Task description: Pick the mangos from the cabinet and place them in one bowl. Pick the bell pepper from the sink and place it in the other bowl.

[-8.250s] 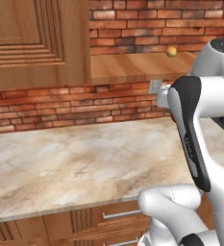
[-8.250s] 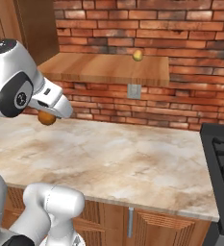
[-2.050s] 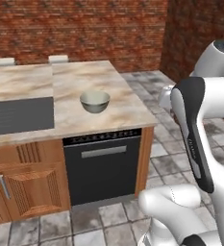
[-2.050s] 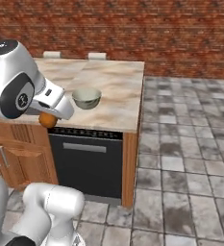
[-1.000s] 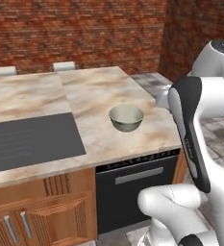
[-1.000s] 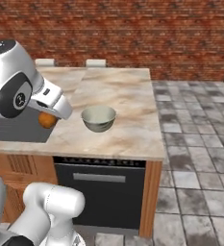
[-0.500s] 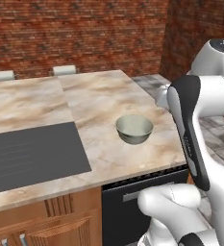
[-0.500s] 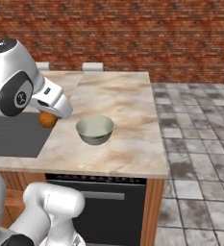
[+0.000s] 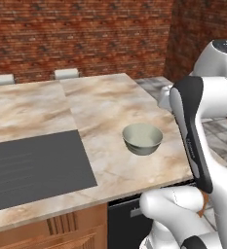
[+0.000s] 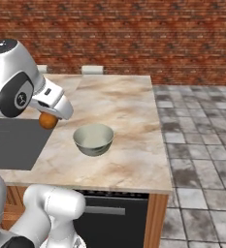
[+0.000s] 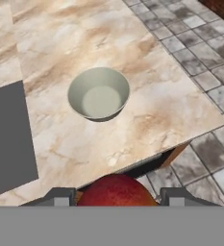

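Note:
The pale grey-green bowl [image 9: 142,138] [image 10: 93,139] [image 11: 99,93] stands empty on the marble island counter, near its front edge. My gripper [image 10: 49,119] [image 11: 114,198] hangs in the air to the left of the bowl in the right base view, shut on a mango [image 10: 48,121]. In the hand view the mango [image 11: 115,190] shows orange with a red blush between the two fingertips [image 11: 59,197], above the counter's front edge and short of the bowl.
A flat dark sink drainboard [image 9: 32,166] [image 11: 6,139] lies in the counter left of the bowl. A black oven front [image 10: 112,220] sits under the counter. Two white chair backs [image 9: 66,73] stand behind the island. Grey tiled floor [image 10: 201,160] spreads to the right.
The base has kept driving toward the island, so the bowl and counter have grown larger and shifted in both base views. The arm holds the mango in the same pose.

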Robot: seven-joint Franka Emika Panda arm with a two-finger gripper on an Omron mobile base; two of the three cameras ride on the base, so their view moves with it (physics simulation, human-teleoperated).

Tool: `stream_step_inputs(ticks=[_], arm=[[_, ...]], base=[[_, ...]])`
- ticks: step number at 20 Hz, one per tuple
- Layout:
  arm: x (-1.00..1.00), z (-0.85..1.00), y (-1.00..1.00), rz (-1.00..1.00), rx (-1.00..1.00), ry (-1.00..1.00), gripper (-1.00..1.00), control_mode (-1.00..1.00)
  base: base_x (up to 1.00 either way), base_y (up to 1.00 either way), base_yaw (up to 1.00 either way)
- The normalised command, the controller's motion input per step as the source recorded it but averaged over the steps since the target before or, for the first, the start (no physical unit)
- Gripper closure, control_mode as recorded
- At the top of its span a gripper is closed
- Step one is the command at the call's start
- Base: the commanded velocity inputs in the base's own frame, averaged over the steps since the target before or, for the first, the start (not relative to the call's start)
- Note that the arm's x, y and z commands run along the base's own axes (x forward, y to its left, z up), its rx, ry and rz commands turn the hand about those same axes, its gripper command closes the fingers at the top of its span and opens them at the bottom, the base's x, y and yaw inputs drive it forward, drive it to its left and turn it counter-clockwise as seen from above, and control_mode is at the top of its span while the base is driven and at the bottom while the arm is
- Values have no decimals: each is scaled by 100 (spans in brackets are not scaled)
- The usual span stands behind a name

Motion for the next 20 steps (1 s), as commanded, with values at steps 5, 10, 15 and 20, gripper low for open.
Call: stream_step_inputs(ticks=[5,10,15,20], arm=[[0,0,0,0,0,0,100,100],[0,0,0,0,0,0,100,100],[59,-9,2,0,0,1,100,-100],[84,-21,0,1,0,3,100,-100]], base=[[13,7,0],[13,3,0],[9,2,0],[0,0,0]])
